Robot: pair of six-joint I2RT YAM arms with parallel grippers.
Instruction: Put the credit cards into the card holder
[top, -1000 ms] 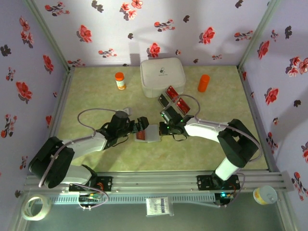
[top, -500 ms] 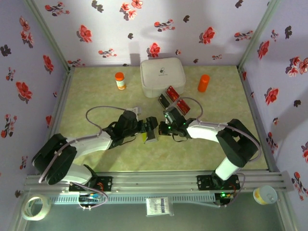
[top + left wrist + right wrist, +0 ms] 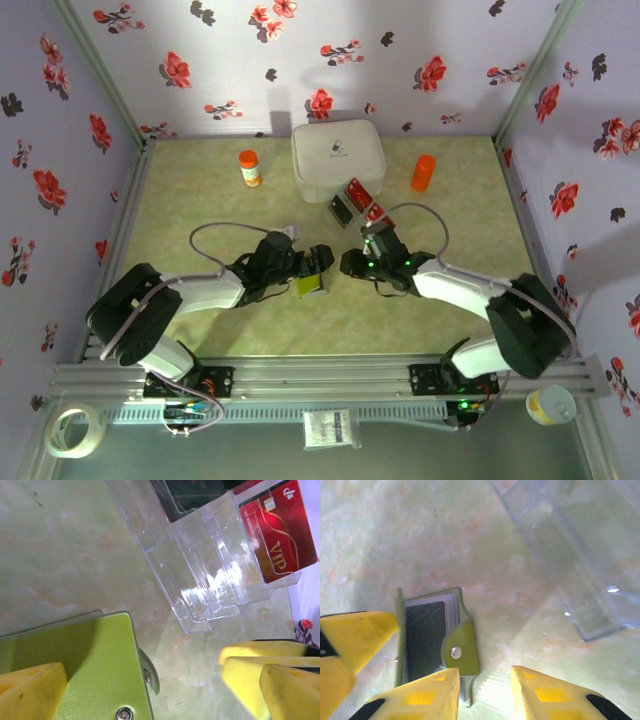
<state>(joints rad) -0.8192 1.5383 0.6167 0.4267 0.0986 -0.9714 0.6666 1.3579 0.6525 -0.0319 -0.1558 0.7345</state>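
Note:
The olive-green card holder (image 3: 310,286) lies between my two grippers; in the right wrist view the card holder (image 3: 462,655) shows a dark card (image 3: 424,632) in its pale inside and a snap flap. My left gripper (image 3: 318,268) is wide open, one yellow finger (image 3: 31,692) against the holder (image 3: 80,665). My right gripper (image 3: 482,695) stands open just right of the holder, nothing between its fingers. More credit cards sit in the clear tray (image 3: 372,226): a red VIP card (image 3: 277,530), a dark card (image 3: 195,492), a further red card (image 3: 358,190).
A big white rounded box (image 3: 338,158) stands at the back centre. An orange bottle with a white label (image 3: 249,167) is left of it and a plain orange bottle (image 3: 423,172) to its right. Flowered walls close in three sides.
The holder lay spread open with a red card showing; now it is half folded. My right gripper has opened and risen a little. My left arm has shifted right.

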